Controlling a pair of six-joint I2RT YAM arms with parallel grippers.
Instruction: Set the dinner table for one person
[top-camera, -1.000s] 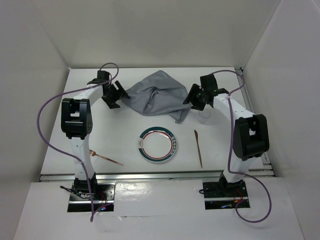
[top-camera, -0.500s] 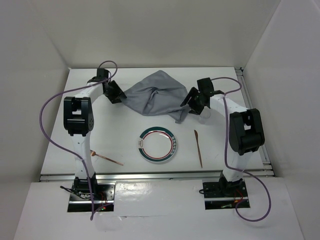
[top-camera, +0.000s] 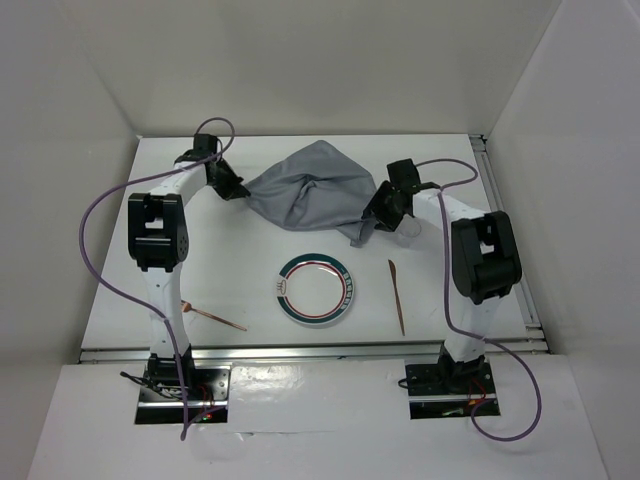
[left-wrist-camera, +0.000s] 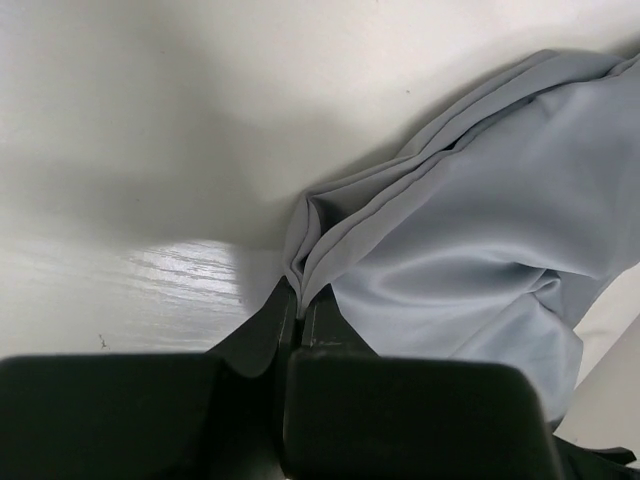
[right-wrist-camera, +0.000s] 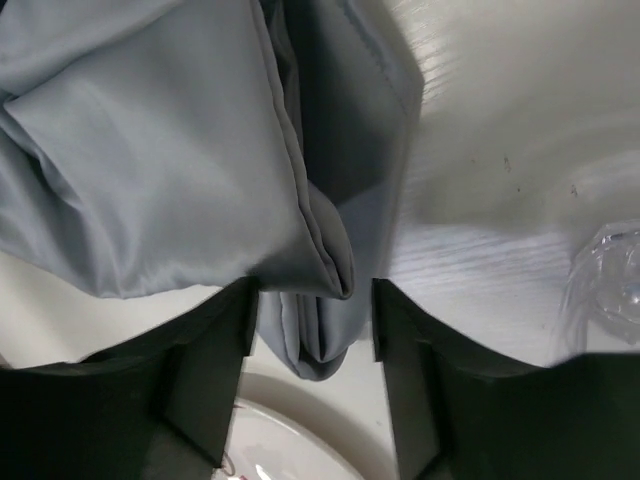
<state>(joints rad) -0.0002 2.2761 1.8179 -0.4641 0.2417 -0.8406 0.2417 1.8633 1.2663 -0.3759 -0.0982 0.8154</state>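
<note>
A crumpled grey cloth (top-camera: 310, 185) lies at the back of the white dinner table (top-camera: 200, 260). My left gripper (top-camera: 237, 190) sits at its left corner. In the left wrist view this gripper (left-wrist-camera: 297, 315) is shut on a folded edge of the cloth (left-wrist-camera: 470, 230). My right gripper (top-camera: 372, 215) is at the cloth's lower right corner. In the right wrist view it (right-wrist-camera: 312, 320) stands open, its fingers either side of a hanging fold of the cloth (right-wrist-camera: 320, 300). A green-rimmed plate (top-camera: 314, 290) lies in the middle front.
A copper-coloured utensil (top-camera: 397, 295) lies right of the plate and another (top-camera: 212, 316) lies front left. A clear glass (right-wrist-camera: 605, 285) stands just right of the right gripper. White walls enclose the table on three sides.
The left gripper has closed on the cloth's left corner. The right gripper has moved down over the cloth's right corner, and its fingers have narrowed somewhat.
</note>
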